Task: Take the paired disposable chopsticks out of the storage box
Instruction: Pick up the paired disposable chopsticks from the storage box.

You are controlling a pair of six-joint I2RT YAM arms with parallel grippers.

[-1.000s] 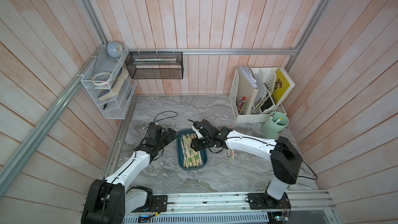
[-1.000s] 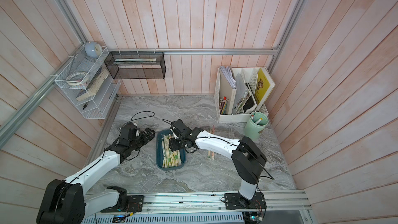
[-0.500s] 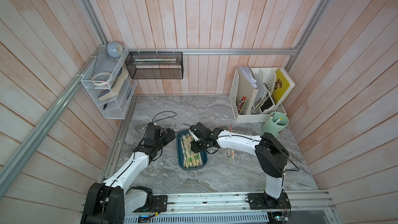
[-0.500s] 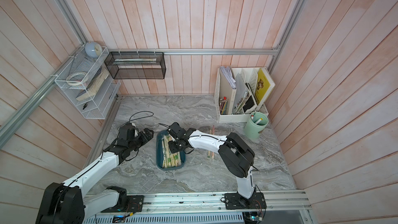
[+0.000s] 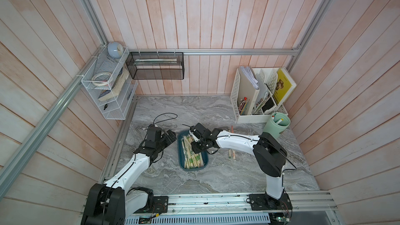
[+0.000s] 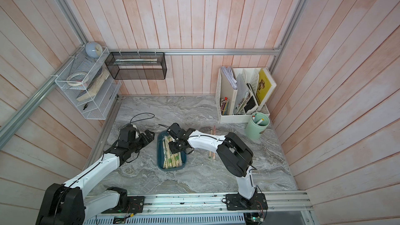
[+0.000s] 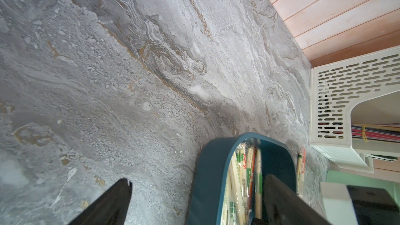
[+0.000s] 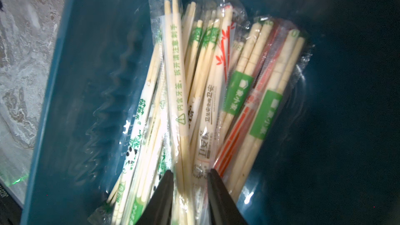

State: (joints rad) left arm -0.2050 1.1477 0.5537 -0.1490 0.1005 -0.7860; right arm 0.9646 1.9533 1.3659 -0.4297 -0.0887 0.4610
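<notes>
The grey marbled tabletop (image 5: 216,113) carries the dark teal storage box (image 5: 193,169) near its middle, between the two arms. The left tool (image 5: 170,137) sits just beside the box's left wall, its jaws spread wide and holding nothing. The right tool (image 8: 190,175) is down inside the box, its two fingers (image 8: 164,191) straddling a sleeve printed with green characters; whether they pinch it I cannot tell. The paired disposable chopsticks (image 8: 207,79) lie heaped lengthwise in the box, their sleeves marked green, red and black.
</notes>
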